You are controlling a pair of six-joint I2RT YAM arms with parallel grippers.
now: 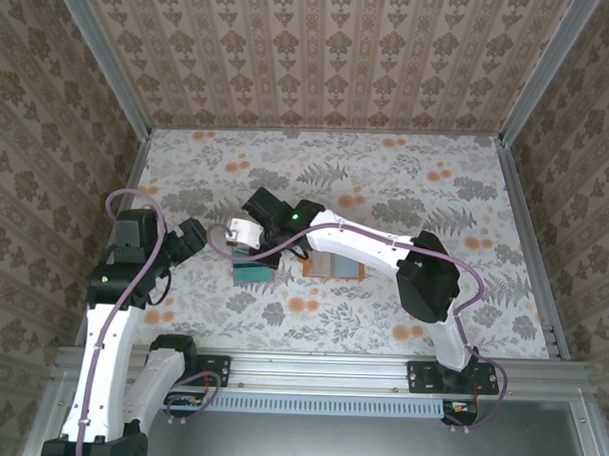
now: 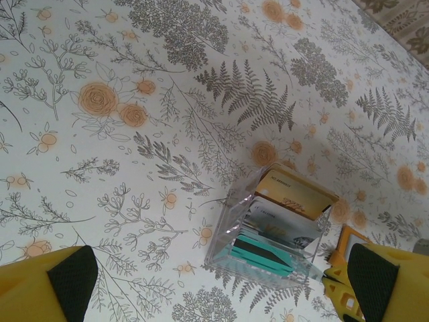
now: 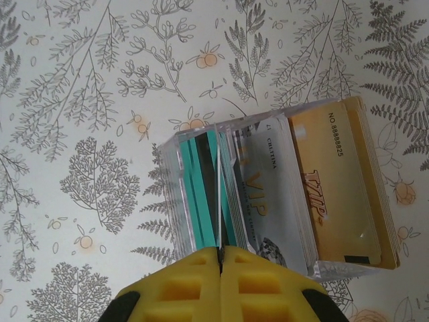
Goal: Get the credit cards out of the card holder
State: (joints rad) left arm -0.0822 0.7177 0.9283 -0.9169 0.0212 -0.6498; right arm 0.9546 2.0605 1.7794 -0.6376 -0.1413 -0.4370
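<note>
Covering the near rim of the clear card holder (image 3: 171,194), the right jaws are pressed together, yellow fingers (image 3: 268,292) meeting in a seam that lines up with a thin card edge among the teal ones; whether that edge is nipped cannot be told; from above, the right wrist hides most of the holder, and only its teal end (image 1: 255,272) shows just past the jaws; print on the silver cards is hard to read.

Standing on edge in the holder, the credit cards (image 3: 268,201) run teal straight ahead of the right jaws, then silver, then gold farther to one side; the holder's long axis lies crosswise to these jaws, each card's long side pointing away from them.

Left jaws stand wide apart, black-padded fingers (image 2: 67,278) at either side; the holder sits ahead between them, nearer one finger, on the floral worktop (image 2: 100,168); a flat orange-tan piece (image 2: 348,243) is part-hidden behind that finger.
</note>
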